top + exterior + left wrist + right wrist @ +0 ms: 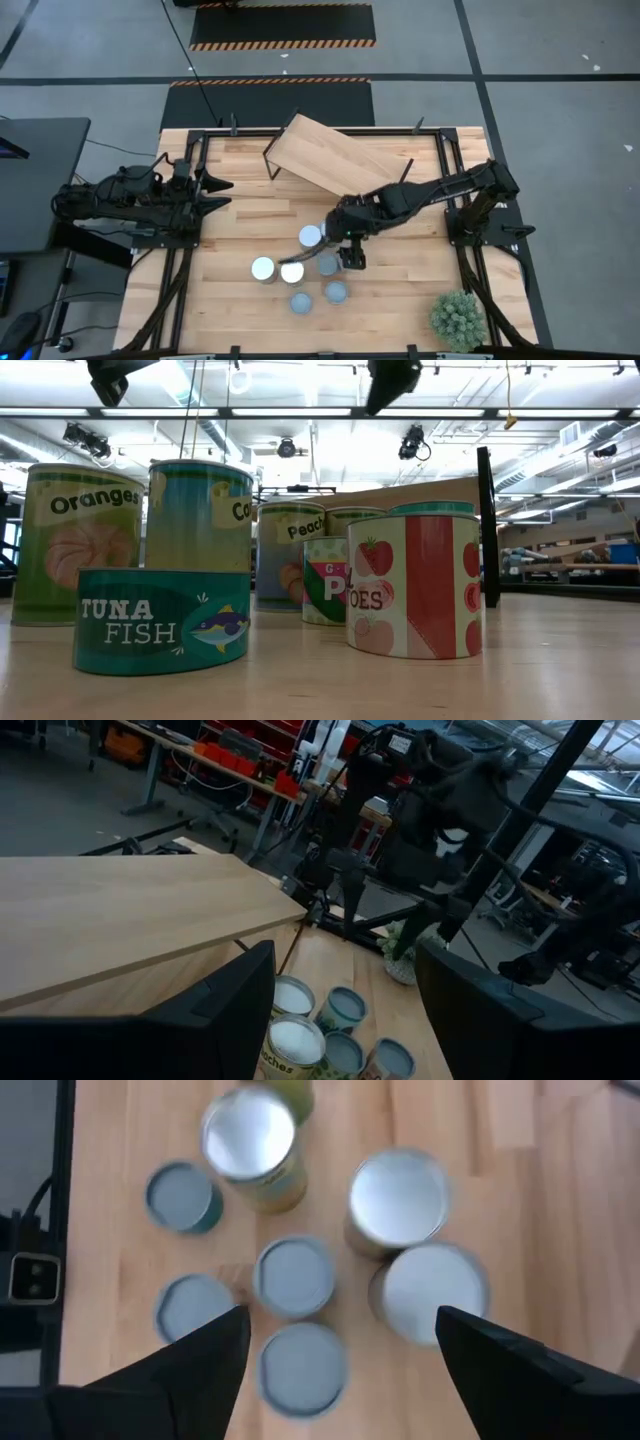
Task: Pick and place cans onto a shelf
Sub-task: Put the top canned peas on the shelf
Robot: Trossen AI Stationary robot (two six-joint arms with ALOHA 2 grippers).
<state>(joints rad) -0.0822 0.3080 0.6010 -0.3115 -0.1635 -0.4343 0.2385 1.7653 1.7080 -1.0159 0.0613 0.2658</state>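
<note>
Rear cans [345, 520] hidden behind others

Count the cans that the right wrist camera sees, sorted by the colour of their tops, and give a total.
Wide cans with silvery-white tops: 3
Small cans with blue-grey tops: 4
Total: 7 tops in full view. A yellow-green thing cut off at the picture's edge may be another can.

- My high view looks straight down on the whole table [230, 300].
- My low view sits at tabletop level, close against the cans [410, 585].
- My right wrist view looks down between its fingers [195, 1370] onto that same cluster, which the left wrist view sees from farther off.
</note>
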